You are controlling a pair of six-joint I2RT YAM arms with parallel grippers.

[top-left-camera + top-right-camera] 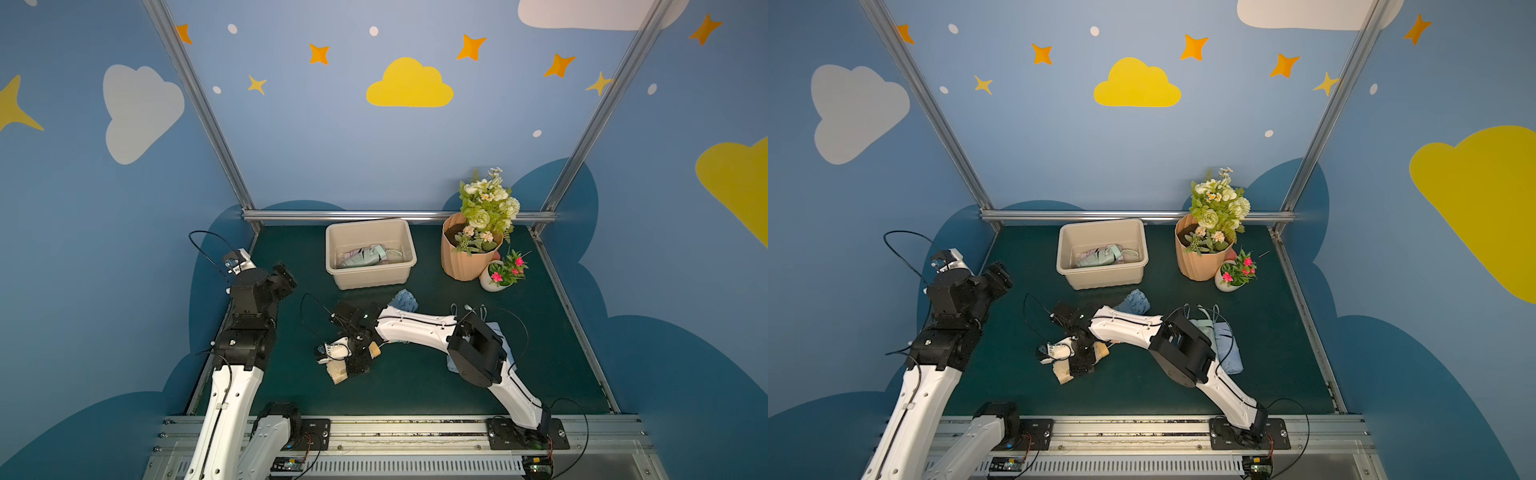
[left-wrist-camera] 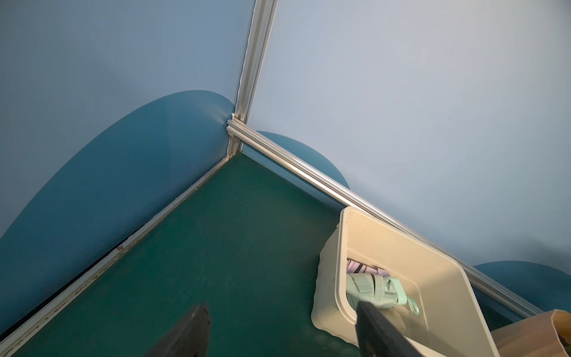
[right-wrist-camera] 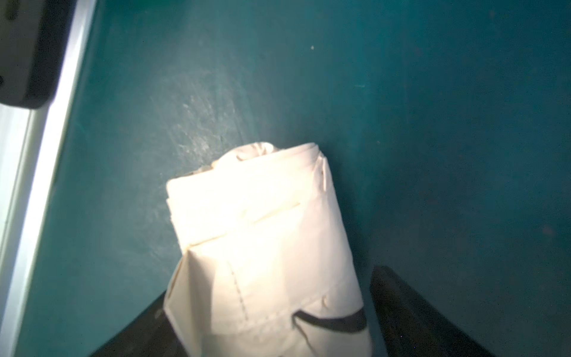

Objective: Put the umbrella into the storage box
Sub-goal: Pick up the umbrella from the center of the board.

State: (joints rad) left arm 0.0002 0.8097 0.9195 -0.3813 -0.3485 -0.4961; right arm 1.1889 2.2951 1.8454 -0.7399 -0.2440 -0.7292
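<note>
Dark green matting floors a blue booth painted with clouds and stars. At ten o'clock the left gripper (image 2: 279,309) hangs raised, its jaws wide and holding nothing. At seven o'clock the cream folded fabric umbrella (image 3: 256,222) lies on the mat with the right gripper (image 3: 268,287) astride it. Its jaws are apart and a sliver of mat shows beside one finger, so the step in hand looks like the grasp. The next move calls for a firm pinch, a lift and a carry toward twelve o'clock. It must clear the rim of the beige rectangular plastic storage box (image 1: 370,279), where a mint-green folded umbrella (image 1: 368,257) already lies.
</note>
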